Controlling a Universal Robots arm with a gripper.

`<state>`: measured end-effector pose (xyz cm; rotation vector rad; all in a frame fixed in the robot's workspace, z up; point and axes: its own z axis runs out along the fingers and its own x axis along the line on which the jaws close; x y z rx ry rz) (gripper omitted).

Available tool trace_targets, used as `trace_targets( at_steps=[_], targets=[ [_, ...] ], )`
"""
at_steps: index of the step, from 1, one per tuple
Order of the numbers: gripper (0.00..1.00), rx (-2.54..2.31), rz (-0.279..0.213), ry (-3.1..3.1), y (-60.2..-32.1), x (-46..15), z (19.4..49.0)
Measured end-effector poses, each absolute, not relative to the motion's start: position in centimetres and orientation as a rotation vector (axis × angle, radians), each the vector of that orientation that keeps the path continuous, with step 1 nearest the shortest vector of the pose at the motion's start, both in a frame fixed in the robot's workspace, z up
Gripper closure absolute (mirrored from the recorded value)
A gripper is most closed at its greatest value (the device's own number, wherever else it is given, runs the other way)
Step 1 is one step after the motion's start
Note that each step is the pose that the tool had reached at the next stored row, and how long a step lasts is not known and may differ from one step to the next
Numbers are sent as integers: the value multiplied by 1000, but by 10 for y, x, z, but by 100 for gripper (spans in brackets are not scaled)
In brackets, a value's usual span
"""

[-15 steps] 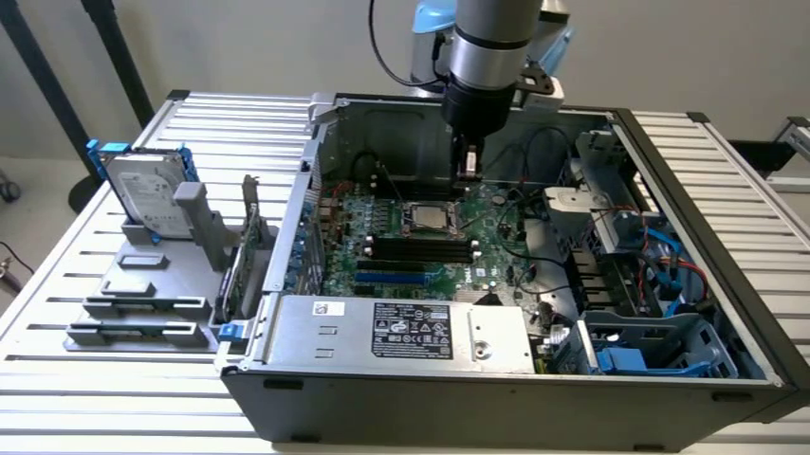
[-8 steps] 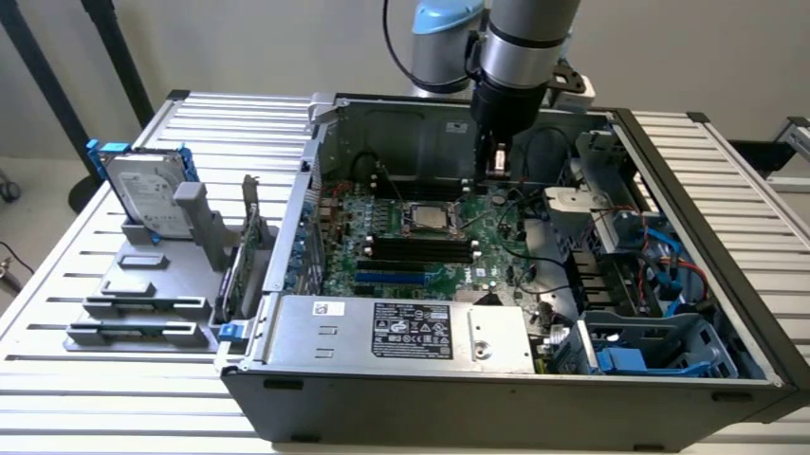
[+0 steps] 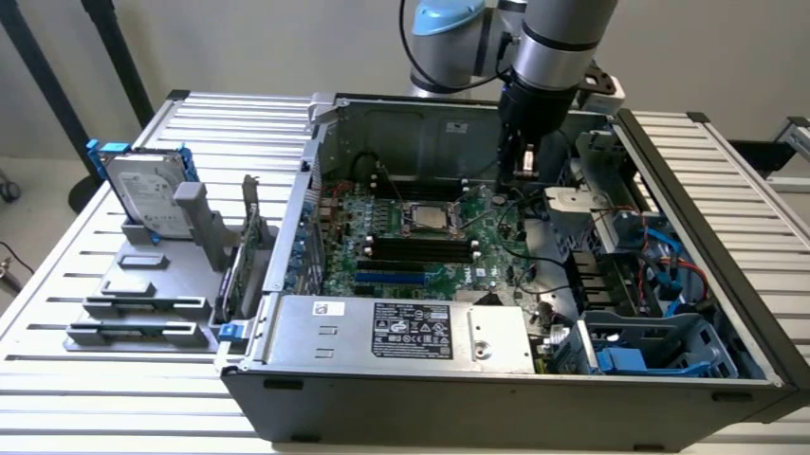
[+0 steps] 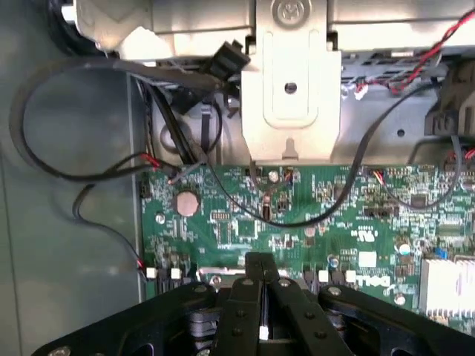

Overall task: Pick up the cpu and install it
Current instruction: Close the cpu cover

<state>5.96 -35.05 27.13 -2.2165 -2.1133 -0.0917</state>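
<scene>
A small silvery-grey square that looks like the cpu (image 3: 432, 220) lies flat in the socket frame in the middle of the green motherboard (image 3: 418, 256), inside the open computer case (image 3: 506, 379). My gripper (image 3: 525, 176) hangs inside the case, toward the exterior view's right of the socket and apart from it. In the wrist view my gripper (image 4: 260, 261) has its black fingers (image 4: 241, 297) pressed together with nothing between them. They hover over the motherboard's edge (image 4: 297, 222), near a metal bracket (image 4: 291, 89).
Black cables (image 4: 67, 174) loop over the case floor beside the board. A labelled grey metal box (image 3: 405, 334) fills the case's near side. A silver hard drive with blue brackets (image 3: 146, 194) stands on a grey fixture (image 3: 139, 303) outside the case, at the exterior view's left.
</scene>
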Motion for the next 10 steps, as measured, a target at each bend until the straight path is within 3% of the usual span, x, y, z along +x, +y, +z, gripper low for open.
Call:
trace_targets(
  at_steps=[10],
  targets=[
    [89,-2214,-96,-2111,-342,71,255]
  ],
)
